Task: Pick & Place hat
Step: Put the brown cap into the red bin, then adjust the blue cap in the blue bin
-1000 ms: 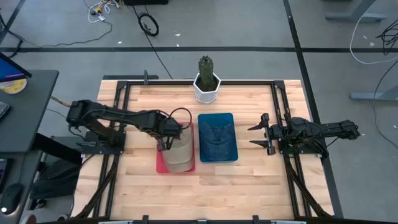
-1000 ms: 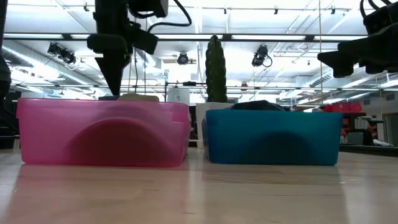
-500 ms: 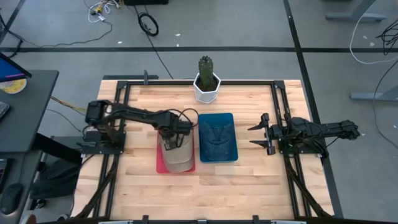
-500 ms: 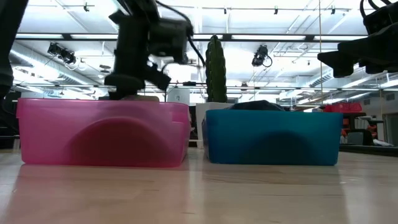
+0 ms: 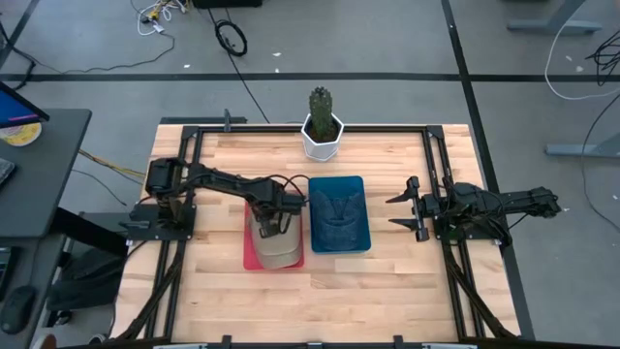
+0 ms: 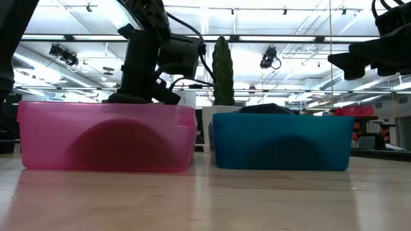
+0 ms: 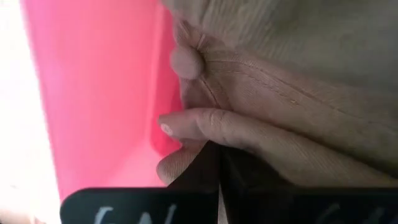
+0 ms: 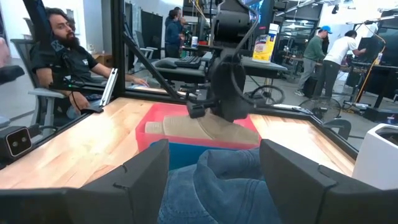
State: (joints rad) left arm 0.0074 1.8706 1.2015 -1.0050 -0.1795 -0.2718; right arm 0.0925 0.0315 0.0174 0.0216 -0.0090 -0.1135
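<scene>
two hats [image 5: 278, 242]; two bins [image 5: 250, 254]; one potted cactus [image 5: 322, 124]

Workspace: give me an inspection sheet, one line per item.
Surface: wooden table, bare around the bins.
Job's things: tan hat in the pink bin; denim hat in the blue bin.
Clutter: potted cactus at the table's far edge.
Grippers: left gripper down in the pink bin, shut on the tan hat; right gripper open, waiting at the table's right side.
Cables: loose cables on the floor.
Surroundings: people at desks beyond the table.
</scene>
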